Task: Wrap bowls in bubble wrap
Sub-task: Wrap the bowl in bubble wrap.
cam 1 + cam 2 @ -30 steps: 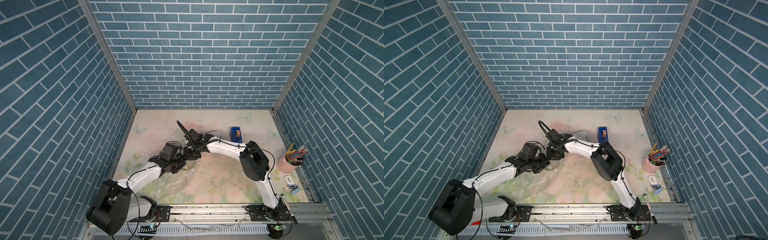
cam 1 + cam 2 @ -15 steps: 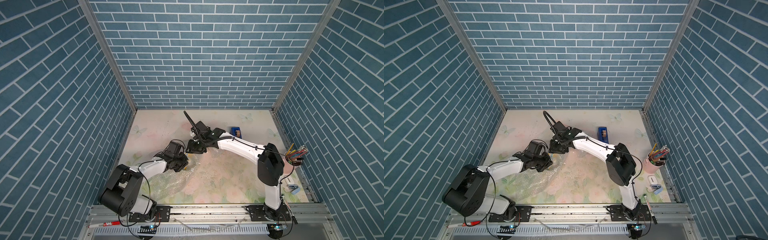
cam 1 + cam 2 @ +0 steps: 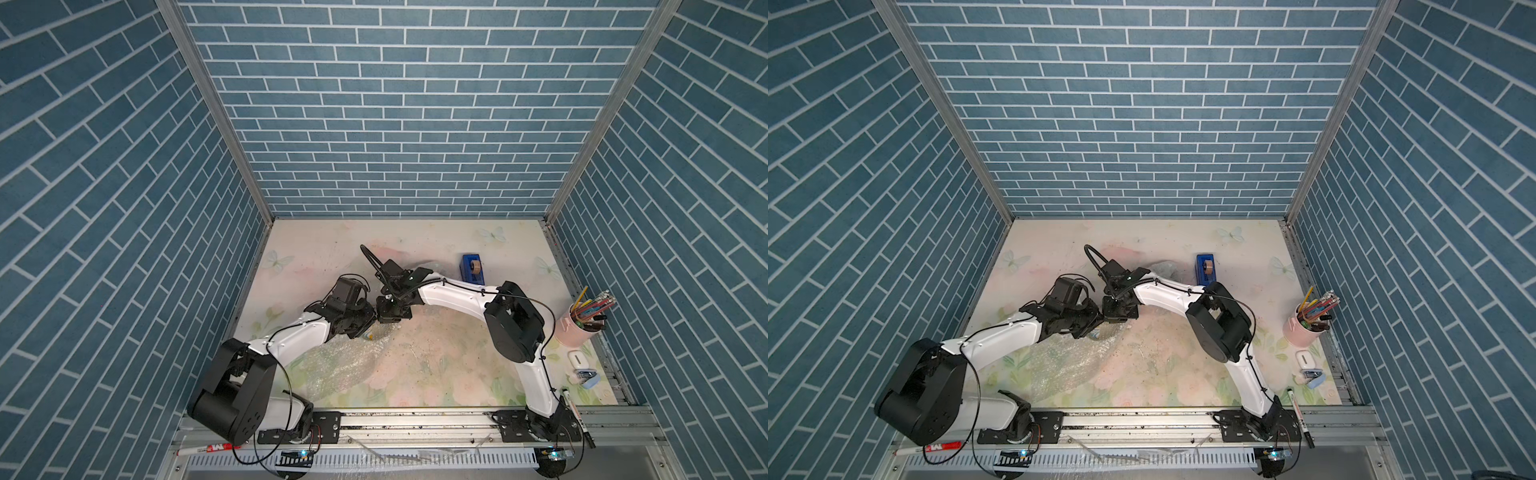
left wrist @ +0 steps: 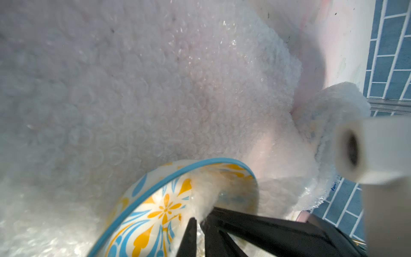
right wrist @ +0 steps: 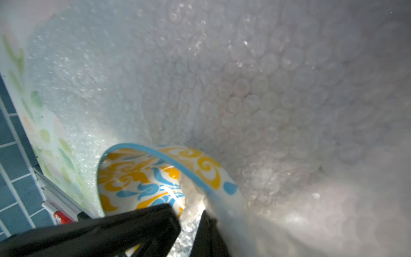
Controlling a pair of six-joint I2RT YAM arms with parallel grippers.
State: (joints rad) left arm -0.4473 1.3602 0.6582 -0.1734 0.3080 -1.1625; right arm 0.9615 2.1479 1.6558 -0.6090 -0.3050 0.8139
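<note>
The yellow-and-blue bowl (image 4: 155,211) lies tipped on its side in the bubble wrap (image 4: 155,89), near the middle of the counter (image 3: 436,365). A fold of wrap crosses its rim into the hollow. The left hand (image 4: 200,219) is clenched on that fold; the right hand (image 5: 190,219), facing it, pinches the wrap too. The sheet trails toward the counter's near edge. A blue tape dispenser (image 3: 472,268) stands well behind.

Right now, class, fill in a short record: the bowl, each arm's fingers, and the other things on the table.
being wrapped: yellow-and-blue floral bowl, bubble wrap tucked inside
left fingers: shut on the bubble wrap at its rim
right fingers: shut on the bubble wrap at its rim
nearby: blue tape dispenser, pink pencil cup
</note>
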